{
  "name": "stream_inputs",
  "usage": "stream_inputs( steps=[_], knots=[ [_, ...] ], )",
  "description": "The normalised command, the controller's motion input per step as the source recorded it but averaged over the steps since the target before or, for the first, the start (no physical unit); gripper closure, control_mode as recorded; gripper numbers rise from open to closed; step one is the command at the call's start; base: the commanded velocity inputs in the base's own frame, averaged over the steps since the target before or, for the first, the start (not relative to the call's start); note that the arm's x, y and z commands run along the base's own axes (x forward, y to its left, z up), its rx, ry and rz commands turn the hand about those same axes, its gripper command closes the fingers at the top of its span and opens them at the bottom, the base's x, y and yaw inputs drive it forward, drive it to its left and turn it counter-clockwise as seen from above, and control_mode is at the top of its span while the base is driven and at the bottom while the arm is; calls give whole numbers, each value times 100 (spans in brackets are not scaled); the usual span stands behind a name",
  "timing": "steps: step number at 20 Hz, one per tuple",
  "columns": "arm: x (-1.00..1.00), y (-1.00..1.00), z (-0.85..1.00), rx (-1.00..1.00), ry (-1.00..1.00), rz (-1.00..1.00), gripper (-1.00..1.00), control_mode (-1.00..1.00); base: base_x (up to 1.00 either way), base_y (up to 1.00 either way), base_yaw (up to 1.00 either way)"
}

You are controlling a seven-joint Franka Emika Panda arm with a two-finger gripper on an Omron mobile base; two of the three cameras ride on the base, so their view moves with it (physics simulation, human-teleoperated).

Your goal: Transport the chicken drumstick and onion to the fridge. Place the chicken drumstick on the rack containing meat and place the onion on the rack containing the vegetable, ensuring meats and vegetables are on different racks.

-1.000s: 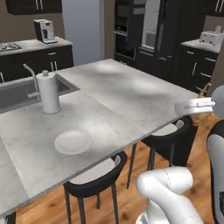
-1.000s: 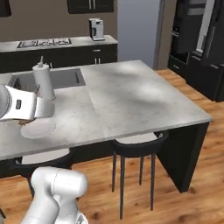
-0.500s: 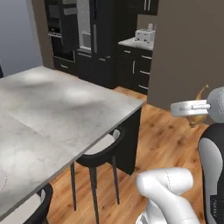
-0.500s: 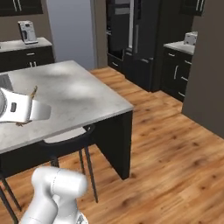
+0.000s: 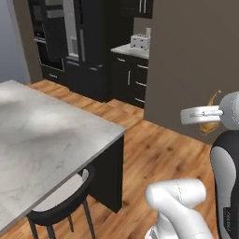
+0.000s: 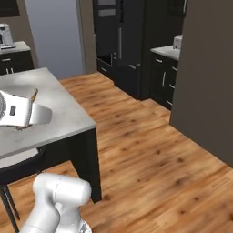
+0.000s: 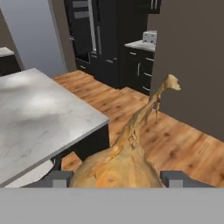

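My gripper is shut on the onion, a tan-golden bulb whose thin stalk points away from the hand. From the left base camera the onion shows just behind the white hand, held high at the right. In the right base view the hand is at the far left, with the stalk sticking up. The tall dark fridge stands open against the far wall. The chicken drumstick is out of view.
The grey island counter lies to my left, with a black stool tucked under it. Wood floor stretches to the fridge. A brown wall juts out on the right beside dark cabinets carrying a toaster.
The whole scene has swung: the base moved away from the sink end of the island toward the dark fridge wall. The onion stays held in the shut gripper.
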Motion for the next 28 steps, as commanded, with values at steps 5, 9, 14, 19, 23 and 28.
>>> stream_inputs(
  steps=[5, 9, 14, 19, 23, 28],
  knots=[
    [0, 0, 0, 0, 0, 0, 100, 100, 94, -100, 0],
    [0, 0, 0, 0, 0, 0, 100, 100, 100, -100, 10],
    [0, 0, 0, 0, 0, 0, 100, 100, 100, -93, 23],
    [0, 0, 0, 0, 0, 0, 100, 100, 100, -76, 28],
    [0, 0, 0, 0, 0, 0, 100, 100, 100, -21, 38],
    [0, 0, 0, 0, 0, 0, 100, 100, 100, -8, 44]
  ],
)
